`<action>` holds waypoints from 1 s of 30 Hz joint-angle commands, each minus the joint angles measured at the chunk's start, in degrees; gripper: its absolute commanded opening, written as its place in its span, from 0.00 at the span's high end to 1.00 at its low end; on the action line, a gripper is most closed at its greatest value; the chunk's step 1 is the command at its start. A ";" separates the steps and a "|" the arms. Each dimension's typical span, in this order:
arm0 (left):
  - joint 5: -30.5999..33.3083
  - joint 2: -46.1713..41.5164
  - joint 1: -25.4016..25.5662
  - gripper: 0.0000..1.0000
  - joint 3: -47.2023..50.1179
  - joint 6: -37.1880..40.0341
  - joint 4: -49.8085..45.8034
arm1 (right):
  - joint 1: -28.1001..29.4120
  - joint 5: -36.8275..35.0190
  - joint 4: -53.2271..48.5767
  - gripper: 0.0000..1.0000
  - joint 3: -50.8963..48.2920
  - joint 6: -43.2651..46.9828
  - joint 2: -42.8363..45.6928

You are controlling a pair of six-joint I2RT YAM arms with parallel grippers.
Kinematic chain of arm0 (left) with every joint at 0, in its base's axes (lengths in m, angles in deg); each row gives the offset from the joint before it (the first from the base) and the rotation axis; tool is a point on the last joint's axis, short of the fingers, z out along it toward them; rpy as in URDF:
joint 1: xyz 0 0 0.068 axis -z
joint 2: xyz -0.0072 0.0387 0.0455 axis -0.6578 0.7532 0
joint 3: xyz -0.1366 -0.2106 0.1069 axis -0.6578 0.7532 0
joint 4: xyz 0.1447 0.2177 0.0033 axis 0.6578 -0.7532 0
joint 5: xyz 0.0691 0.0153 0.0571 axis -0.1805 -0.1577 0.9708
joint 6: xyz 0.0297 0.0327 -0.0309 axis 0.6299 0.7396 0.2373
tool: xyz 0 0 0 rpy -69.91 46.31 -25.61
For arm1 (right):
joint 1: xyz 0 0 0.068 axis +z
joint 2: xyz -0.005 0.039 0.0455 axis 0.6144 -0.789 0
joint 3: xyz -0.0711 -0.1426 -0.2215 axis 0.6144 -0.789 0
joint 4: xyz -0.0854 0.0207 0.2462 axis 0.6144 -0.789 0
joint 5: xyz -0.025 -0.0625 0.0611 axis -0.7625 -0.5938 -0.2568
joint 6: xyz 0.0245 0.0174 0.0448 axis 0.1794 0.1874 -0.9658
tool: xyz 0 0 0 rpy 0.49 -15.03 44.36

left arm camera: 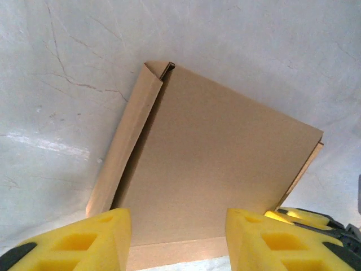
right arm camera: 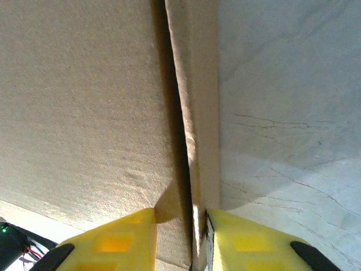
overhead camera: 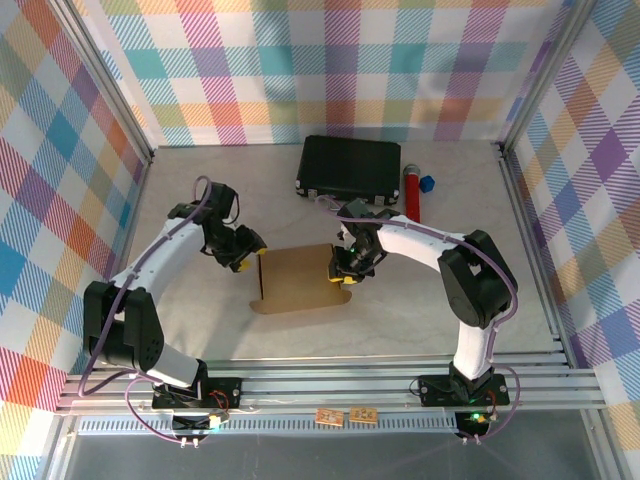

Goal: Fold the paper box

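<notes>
pale marbled tabletop, plaid-walled, bears a flat brown cardboard mailer box at centre: left end effector open and empty at its left edge, right end effector narrow astride the right side flap, grip unclear, best raised squarely along the crease.

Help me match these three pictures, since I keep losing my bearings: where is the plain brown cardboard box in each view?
Top external: the plain brown cardboard box lies mid-picture, at the table's centre.
Left wrist: centre and lower middle.
Right wrist: left half and centre.
Shared landmark: the pale grey table beneath it.
</notes>
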State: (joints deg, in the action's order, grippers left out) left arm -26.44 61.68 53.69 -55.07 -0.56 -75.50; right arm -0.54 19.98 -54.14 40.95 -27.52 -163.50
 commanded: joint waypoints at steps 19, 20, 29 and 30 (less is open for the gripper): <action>-4.68 10.02 -0.02 0.83 12.24 11.42 12.39 | -2.39 6.35 0.77 0.55 0.10 5.15 3.69; -4.35 10.10 0.00 0.83 12.61 11.61 12.58 | -3.66 8.43 2.14 0.51 -0.68 5.13 4.47; -2.77 9.67 -1.19 0.94 14.26 16.20 11.12 | -11.73 22.33 10.57 0.36 -4.76 5.89 2.71; -2.78 9.79 -1.38 0.94 14.41 16.52 11.01 | -11.94 22.75 10.11 0.36 -4.31 6.73 1.74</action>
State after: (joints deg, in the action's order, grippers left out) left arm -34.33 68.94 53.04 -43.84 13.16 -62.19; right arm -12.48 36.22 -46.45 36.93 -23.02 -159.88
